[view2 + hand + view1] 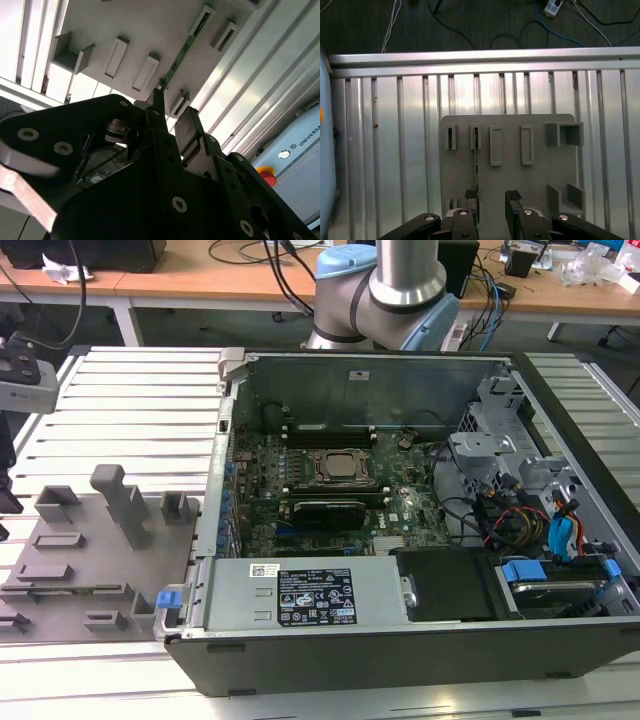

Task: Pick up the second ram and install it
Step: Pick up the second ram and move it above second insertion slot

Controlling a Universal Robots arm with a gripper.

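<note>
The second ram is a thin green stick standing on its edge in slots of the grey tray. In the second wrist view the second ram runs away from the fingertips across the tray. My gripper hangs above the tray's near end, open. The stick's near end lies just inside one fingertip, and the other fingertip stands well off it. In the second wrist view my gripper holds nothing. In the exterior view the tray lies to the left of the open computer case.
The motherboard lies in the case, with the processor socket at its middle. A power supply, cables and drive bays fill the case's front and right. The arm's base stands behind the case. Tall grey tray blocks rise near the case wall.
</note>
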